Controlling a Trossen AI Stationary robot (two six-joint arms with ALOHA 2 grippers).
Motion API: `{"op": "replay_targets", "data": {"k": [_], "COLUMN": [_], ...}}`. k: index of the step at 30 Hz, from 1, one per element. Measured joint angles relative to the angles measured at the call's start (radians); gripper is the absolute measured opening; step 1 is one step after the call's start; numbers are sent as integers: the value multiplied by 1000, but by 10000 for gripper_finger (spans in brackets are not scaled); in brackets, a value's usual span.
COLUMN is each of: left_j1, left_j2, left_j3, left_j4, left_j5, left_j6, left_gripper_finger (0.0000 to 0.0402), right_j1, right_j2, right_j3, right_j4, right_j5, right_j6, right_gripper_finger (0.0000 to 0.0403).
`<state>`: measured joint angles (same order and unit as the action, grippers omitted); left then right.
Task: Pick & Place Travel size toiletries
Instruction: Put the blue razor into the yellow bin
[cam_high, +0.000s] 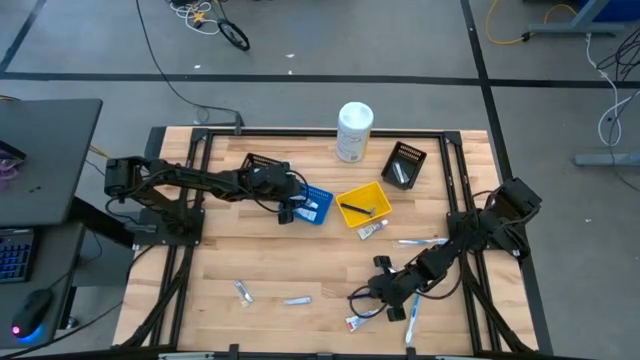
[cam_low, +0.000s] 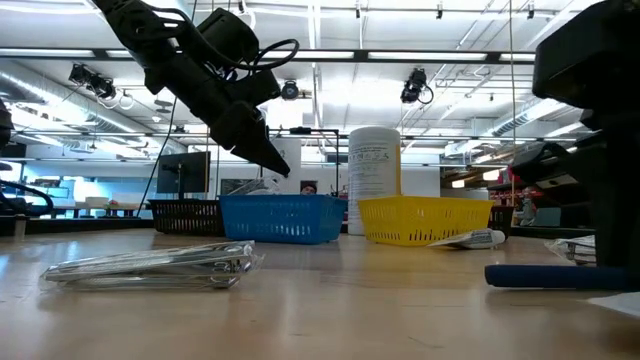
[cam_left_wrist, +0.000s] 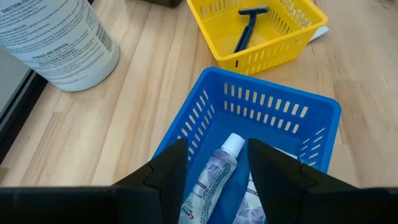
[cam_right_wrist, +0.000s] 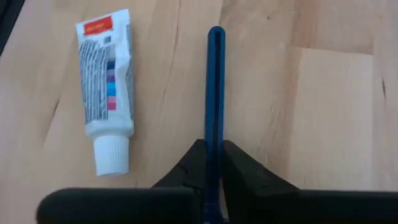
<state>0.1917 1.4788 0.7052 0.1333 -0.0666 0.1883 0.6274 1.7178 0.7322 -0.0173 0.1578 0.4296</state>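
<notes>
Right tool (cam_right_wrist: 213, 163) pinching blue razor (cam_right_wrist: 215, 93)

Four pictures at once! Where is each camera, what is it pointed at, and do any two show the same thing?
High view: above the table, looking straight down; both arms show, left gripper over the blue bin, right gripper near the table's front.
Low view: at table-top height, looking level across; the left arm comes in from above.
Left wrist view: past open fingers into the blue bin, onto a toothpaste tube.
Right wrist view: down at the wood, fingers closed on a blue toothbrush.
Shared: the yellow bin shows in high, low and left wrist views.
</notes>
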Motion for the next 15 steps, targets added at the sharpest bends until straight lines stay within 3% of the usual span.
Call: {"op": "replay_targets", "data": {"k": [11,15], "left_j1": [0,0], "left_j2": [0,0], "left_j3": [0,0], "left_j4": [0,0], "left_j5": [0,0], "left_j6": [-1,-1], "left_gripper_finger": [176,176], "right_j1": [-79,-121], "right_j2": [-64,-117], "right_j3": [-5,-4], "right_j4": [140,149], "right_j5": [35,168], "right_j6": [15,-130], "right_gripper_finger": [27,27]}}
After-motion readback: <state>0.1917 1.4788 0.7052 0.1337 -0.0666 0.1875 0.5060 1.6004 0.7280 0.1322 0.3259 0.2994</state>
